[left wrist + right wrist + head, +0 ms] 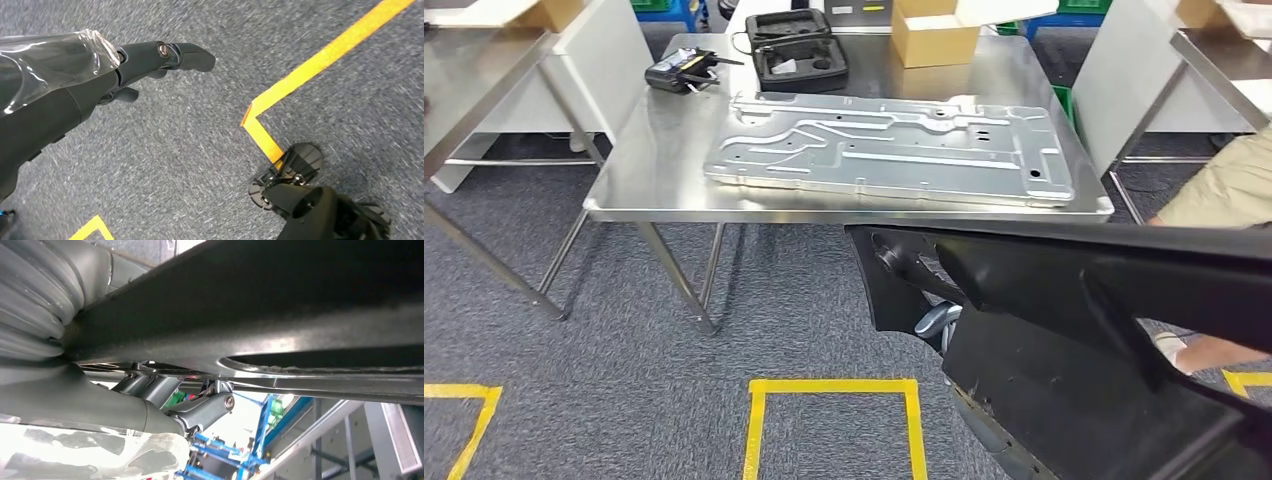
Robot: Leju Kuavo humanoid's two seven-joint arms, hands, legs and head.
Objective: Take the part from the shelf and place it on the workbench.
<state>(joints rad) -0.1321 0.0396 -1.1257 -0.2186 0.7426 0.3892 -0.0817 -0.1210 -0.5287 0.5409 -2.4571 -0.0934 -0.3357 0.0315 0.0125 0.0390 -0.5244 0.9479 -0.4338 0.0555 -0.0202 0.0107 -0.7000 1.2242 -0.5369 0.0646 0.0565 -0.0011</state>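
— Starting at the left, what is seen of the left hand [150, 57]?

— It is seen in the left wrist view, hanging over grey carpet [175, 150] crossed by yellow tape [320, 57]. Nothing is held in it; the fingers [192, 54] are stretched out and apart.

— And what is laid out on the workbench [654, 170]?

— A large, pressed metal panel [894, 148] is laid flat across most of the steel top. Behind it, toward the far edge, a small black device [682, 70] is set at the left, an open black case [797, 48] beside it, and a cardboard box [934, 38] further right.

— Where is the part?

— The part [1084, 300], a big black moulded piece, is carried low at the right of the head view, short of the workbench edge and not touching it. A bit of the right hand's fingers is glimpsed through a gap in it.

— Is it grasped by the right hand [200, 412]?

— In the right wrist view the dark underside of the part is pressed against the hand's ribbed cover [35, 305], with the fingers underneath; the part is held there.

— Anything at the far right?

— A person's leg [1234, 190] in khaki is visible beside the workbench.
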